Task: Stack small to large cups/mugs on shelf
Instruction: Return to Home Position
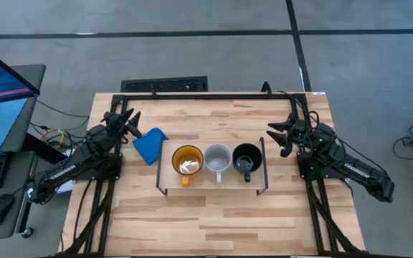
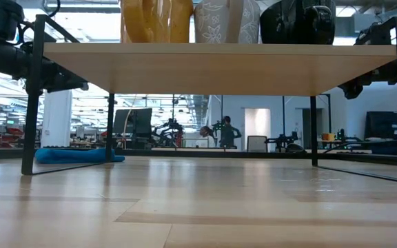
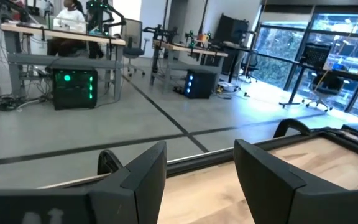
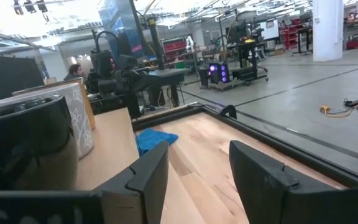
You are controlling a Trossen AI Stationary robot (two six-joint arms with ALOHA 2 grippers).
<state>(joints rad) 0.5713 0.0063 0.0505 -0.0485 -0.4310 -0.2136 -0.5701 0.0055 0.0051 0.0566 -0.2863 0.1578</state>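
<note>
We found all three mugs standing upright in a row on the shelf [image 1: 208, 186], which sat near the middle of the table [image 1: 214, 226]. The yellow mug [image 1: 187, 162] stood at the shelf's left end, the grey-white mug [image 1: 217, 159] in the middle and the black mug [image 1: 247, 158] at the right end. Each was just beside its neighbour, and all three handles were turned the same way. Something pale lay inside the yellow mug; we could not tell what it was. From table height we saw the three bases resting on top of the wooden board, with its thin black legs at either end.

A crumpled blue cloth [image 1: 150, 145] lay on the table just beside the shelf's left end. The left gripper [image 1: 135, 122] hung near that cloth, over the left side of the table, its fingers spread apart and holding nothing. The right gripper [image 1: 275, 137] hung off the shelf's right end, clear of the black mug. Its fingers were likewise parted, with nothing between them.
</note>
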